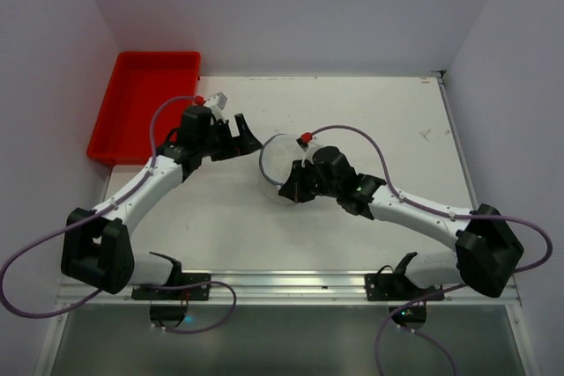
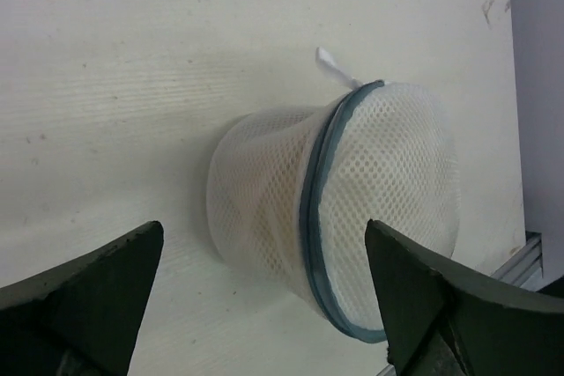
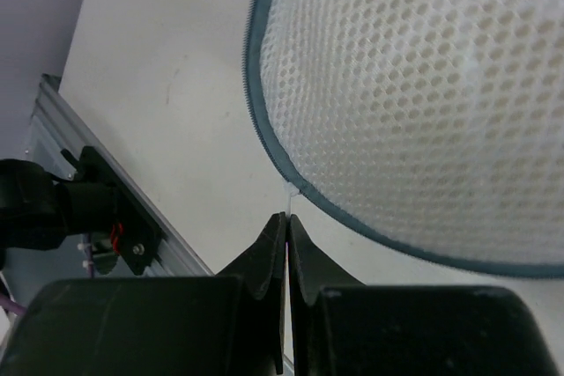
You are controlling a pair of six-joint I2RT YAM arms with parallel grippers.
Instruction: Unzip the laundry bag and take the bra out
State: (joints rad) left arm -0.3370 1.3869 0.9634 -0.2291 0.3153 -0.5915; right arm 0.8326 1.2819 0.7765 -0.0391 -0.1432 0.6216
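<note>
Where the one laundry bag (image 2: pixel 352 217) stands upright in the middle of the white table (image 1: pixel 370 112), it is a short drum of white honeycomb mesh with a dark round rim. The left gripper (image 2: pixel 264 233) stands wide open near it, not touching. The right gripper (image 3: pixel 287 217) is closed, its tips at a small white tab (image 3: pixel 288 193) on the rim, seen only in its wrist view; only the top view shows the one red plastic tray (image 1: pixel 141 94).

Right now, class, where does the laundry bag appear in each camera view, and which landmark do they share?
Top external: laundry bag at centre.
Left wrist: laundry bag centre-right.
Right wrist: laundry bag upper right, close up.
Shared landmark: metal rail along the near edge.
</note>
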